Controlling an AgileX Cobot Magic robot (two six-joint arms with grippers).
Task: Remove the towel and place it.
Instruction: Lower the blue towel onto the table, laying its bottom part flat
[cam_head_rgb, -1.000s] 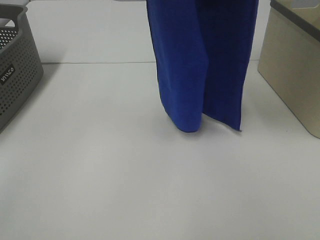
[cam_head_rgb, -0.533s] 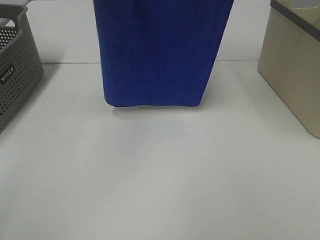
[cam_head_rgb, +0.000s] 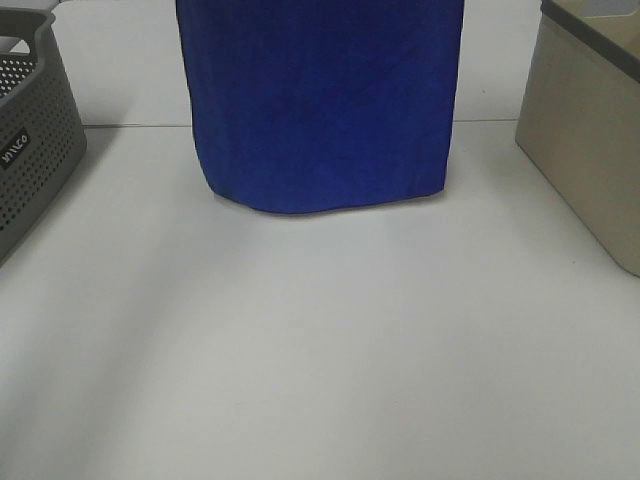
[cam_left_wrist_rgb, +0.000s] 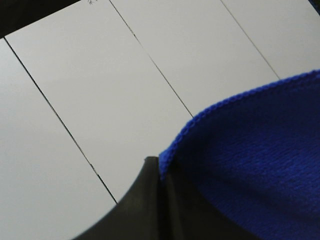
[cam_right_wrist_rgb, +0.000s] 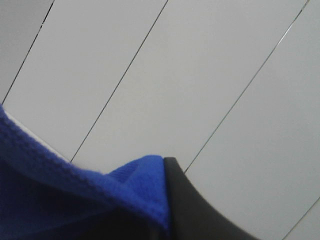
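Observation:
The royal-blue towel (cam_head_rgb: 320, 100) hangs spread wide over the far middle of the white table (cam_head_rgb: 320, 350). Its curved lower edge sits low near the surface, and its top runs out of the exterior high view, as do both grippers. In the left wrist view, my left gripper (cam_left_wrist_rgb: 161, 176) is shut on a stitched edge of the towel (cam_left_wrist_rgb: 250, 170). My right gripper (cam_right_wrist_rgb: 165, 200) is likewise shut, pinching another edge of the towel (cam_right_wrist_rgb: 75, 200). Both wrist cameras look up at a panelled ceiling.
A dark grey perforated basket (cam_head_rgb: 30, 150) stands at the left edge. At the right edge is a beige bin (cam_head_rgb: 585, 140). Bare white table lies between them and in front of the towel.
The towel hung narrow and folded, reaching lower on the table. It has since been pulled out wide to the left, and its bottom edge has risen.

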